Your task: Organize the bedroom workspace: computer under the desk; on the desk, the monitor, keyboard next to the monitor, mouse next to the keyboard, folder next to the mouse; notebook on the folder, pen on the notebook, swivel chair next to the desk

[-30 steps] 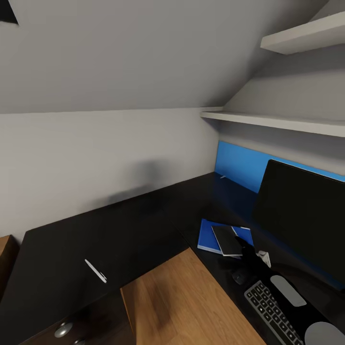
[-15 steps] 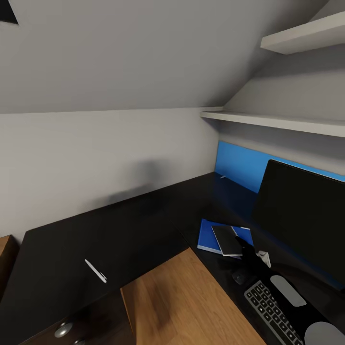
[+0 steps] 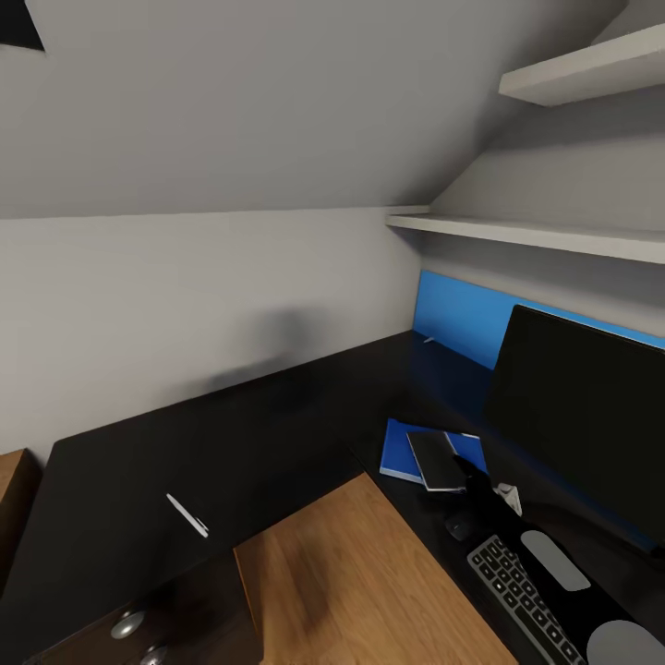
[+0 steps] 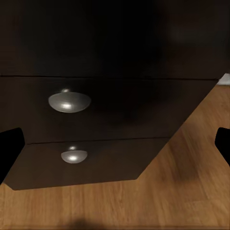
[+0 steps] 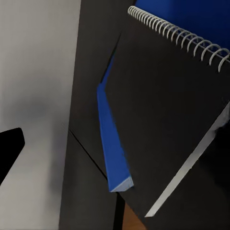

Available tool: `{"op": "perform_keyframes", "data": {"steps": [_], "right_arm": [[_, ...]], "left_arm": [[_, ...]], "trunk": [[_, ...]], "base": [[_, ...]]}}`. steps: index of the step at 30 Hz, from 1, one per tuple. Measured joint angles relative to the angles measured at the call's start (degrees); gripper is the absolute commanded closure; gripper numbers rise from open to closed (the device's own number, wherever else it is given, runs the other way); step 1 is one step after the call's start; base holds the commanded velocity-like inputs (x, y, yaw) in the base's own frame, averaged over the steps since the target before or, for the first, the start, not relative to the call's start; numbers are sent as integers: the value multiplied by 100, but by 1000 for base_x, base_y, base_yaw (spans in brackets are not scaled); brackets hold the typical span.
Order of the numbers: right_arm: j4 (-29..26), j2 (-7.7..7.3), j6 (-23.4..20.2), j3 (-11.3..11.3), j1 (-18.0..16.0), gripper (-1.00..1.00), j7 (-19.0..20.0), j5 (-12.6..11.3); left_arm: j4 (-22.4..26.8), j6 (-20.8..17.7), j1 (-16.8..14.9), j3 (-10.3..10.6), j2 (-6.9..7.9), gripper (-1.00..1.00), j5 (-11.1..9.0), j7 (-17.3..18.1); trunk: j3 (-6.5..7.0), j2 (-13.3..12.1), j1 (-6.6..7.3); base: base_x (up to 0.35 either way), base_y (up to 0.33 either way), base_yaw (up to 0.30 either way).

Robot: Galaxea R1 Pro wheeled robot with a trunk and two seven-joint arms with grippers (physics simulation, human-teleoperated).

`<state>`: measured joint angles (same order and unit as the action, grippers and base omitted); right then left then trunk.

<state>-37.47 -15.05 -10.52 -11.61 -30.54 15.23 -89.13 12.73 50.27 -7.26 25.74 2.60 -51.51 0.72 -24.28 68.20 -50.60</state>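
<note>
The black L-shaped desk (image 3: 231,443) fills the corner. On its right wing the dark spiral notebook (image 3: 436,460) lies on the bright blue folder (image 3: 397,453), beside the black monitor (image 3: 582,416). The keyboard (image 3: 522,600) and small dark mouse (image 3: 459,527) lie nearer me. A slim silvery pen (image 3: 187,515) rests alone on the left wing. My right gripper (image 3: 482,485) hovers open just over the notebook (image 5: 172,110) and folder (image 5: 112,143), one black fingertip (image 5: 9,148) showing. My left gripper (image 4: 115,146) is open, facing the drawer unit (image 4: 110,110) low down.
Round silver knobs (image 4: 69,101) mark the drawer fronts. Light wood floor (image 3: 342,573) lies inside the desk's corner. Two white shelves (image 3: 536,235) hang above the monitor under the sloped wall. A wooden dresser edge (image 3: 14,480) shows at far left.
The whole head picture has shifted slightly, so the camera moved a little. Pen, folder, notebook and arms keep their places.
</note>
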Motion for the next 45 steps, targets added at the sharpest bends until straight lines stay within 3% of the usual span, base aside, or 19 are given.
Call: {"op": "perform_keyframes", "data": {"steps": [9, 33, 37, 42, 44, 45], "right_arm": [[0, 0, 0, 0, 0, -100, -1, -2], [-12, -7, 2, 0, 0, -100, 8, -3], [-36, 0, 31, -18, 0, -100, 9, 39], [-177, 21, 56, -60, 0, -100, 4, 356], [-356, 33, 85, -78, 0, -100, -12, 776], [-488, 55, 128, -86, -1, -100, -48, 1127]], "left_arm": [[0, 0, 0, 1, 1, -100, 0, 0], [0, 0, 0, 0, 2, -100, 0, 0], [-2, -6, 0, 3, 0, -100, 0, 0], [-1, -8, 0, 0, 1, -100, 0, 1], [-2, -9, 0, 4, 0, -100, 0, 1], [-3, -10, 0, 6, 0, -100, 0, 2]], "trunk": [[0, 0, 0], [431, -962, 527], [431, -963, 528], [431, -963, 528], [431, -963, 528], [432, -963, 528]], "base": [[-3, 0, 0], [0, 0, 0], [0, 0, 0], [0, 0, 0], [0, 0, 0], [0, 0, 0]]}}
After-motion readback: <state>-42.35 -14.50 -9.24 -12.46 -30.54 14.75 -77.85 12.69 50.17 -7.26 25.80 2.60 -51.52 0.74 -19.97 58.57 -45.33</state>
